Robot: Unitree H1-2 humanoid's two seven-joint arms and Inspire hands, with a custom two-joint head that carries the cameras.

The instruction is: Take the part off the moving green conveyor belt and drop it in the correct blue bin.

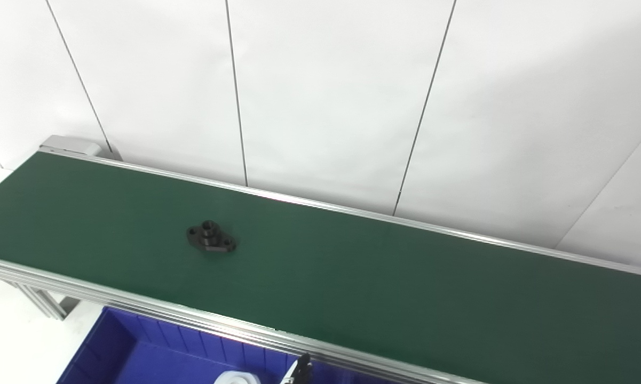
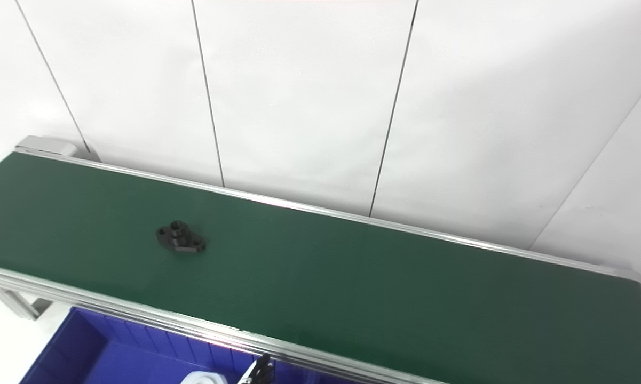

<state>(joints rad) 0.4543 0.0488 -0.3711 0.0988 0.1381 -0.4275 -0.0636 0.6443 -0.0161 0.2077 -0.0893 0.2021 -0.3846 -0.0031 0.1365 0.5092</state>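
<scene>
Currently only fingertips of one hand show at bottom edge; grip state cannot tell. Part lies on belt, up-left of hand, well apart. Bin just left. Risk: belt motion carries part off before grasp, so mistimed reach

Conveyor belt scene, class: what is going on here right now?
A black flanged part lies alone on the green conveyor belt, and nothing is touching it. A blue bin sits below the belt's near rail, with a white object showing inside it. Only a sliver of a robot hand shows at the bottom edge, so the pick has not yet happened.
</scene>
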